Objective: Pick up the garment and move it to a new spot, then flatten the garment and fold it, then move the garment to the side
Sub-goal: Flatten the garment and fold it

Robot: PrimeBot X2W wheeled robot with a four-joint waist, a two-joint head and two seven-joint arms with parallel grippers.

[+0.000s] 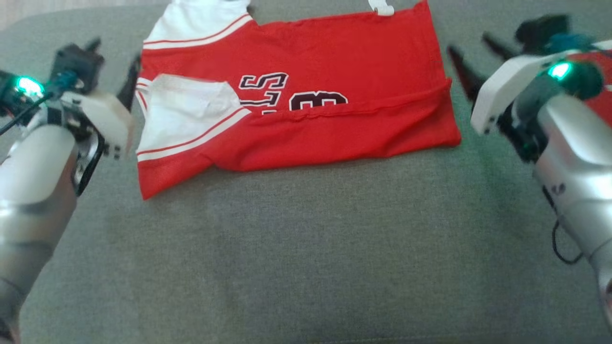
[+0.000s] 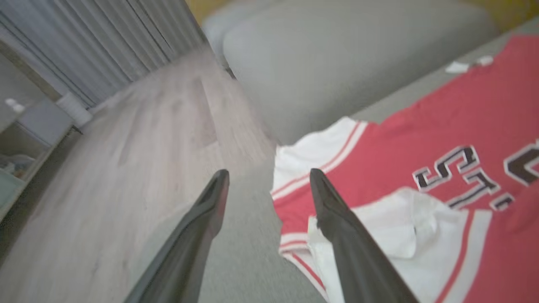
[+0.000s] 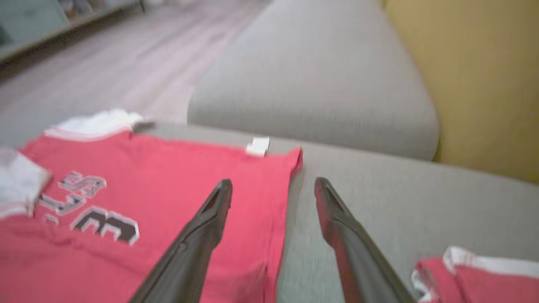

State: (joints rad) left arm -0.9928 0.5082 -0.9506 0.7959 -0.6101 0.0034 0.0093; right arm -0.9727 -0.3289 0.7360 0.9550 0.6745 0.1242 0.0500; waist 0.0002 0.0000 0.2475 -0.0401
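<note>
The garment (image 1: 306, 110) is a red jersey with white armhole panels and dark lettering. It lies on the grey cushion (image 1: 306, 248) with its near long edge folded over onto itself. My left gripper (image 1: 112, 62) hovers open just off the garment's left end, nothing between its fingers. In the left wrist view the left gripper (image 2: 268, 174) straddles the white-trimmed edge of the garment (image 2: 421, 139). My right gripper (image 1: 471, 48) stands open beside the garment's right end, empty. In the right wrist view the right gripper (image 3: 273, 183) straddles the right edge of the garment (image 3: 168, 176).
A second red-and-white cloth (image 3: 463, 273) lies on the cushion to the right, and in the head view this cloth (image 1: 603, 91) is partly behind my right arm. A second grey cushion (image 3: 320, 80) sits beyond the far edge. Wooden floor (image 2: 139, 139) and a yellow cushion (image 3: 476, 71) lie beyond.
</note>
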